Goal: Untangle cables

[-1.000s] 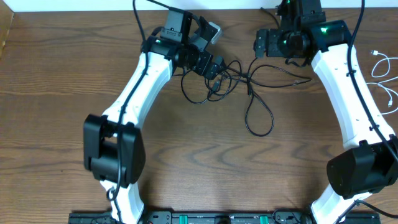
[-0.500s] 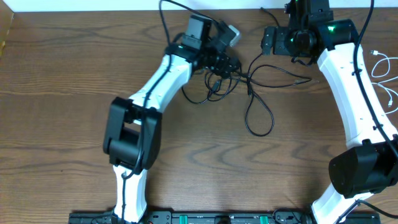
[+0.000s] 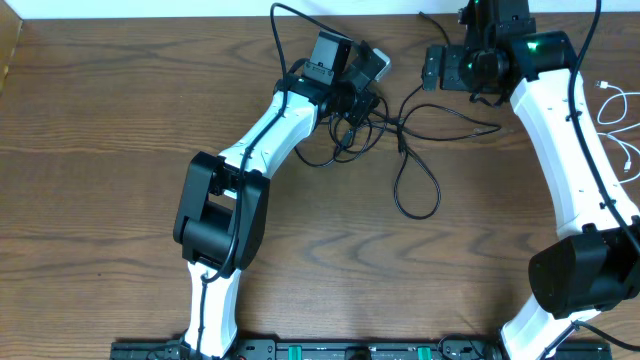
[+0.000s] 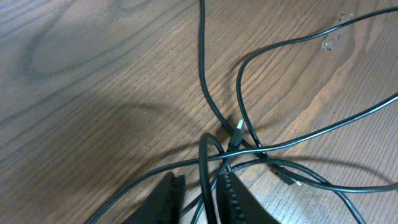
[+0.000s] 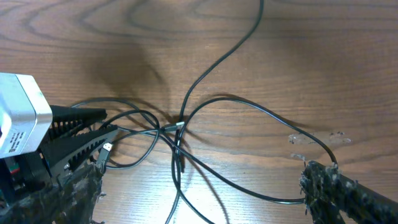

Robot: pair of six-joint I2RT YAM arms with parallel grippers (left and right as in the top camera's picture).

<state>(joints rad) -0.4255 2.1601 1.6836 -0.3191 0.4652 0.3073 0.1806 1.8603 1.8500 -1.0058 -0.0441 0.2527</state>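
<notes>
The black cable lies tangled at the back middle of the table, with a loop trailing toward the front. My left gripper is held above the left of the tangle. In the left wrist view its jaws are drawn in close around one strand of the black cable, and a plug end lies just ahead. My right gripper hovers right of the tangle, open wide, with black cable strands on the wood below it. The white cable lies apart at the right edge.
The table is brown wood. Its back edge runs close behind both grippers. The left arm stretches diagonally across the left half, the right arm along the right side. A black rail lines the front.
My left gripper has moved right over the tangle, and its jaws have gone from wide open to a narrow gap around a black strand. The right gripper stays open.
</notes>
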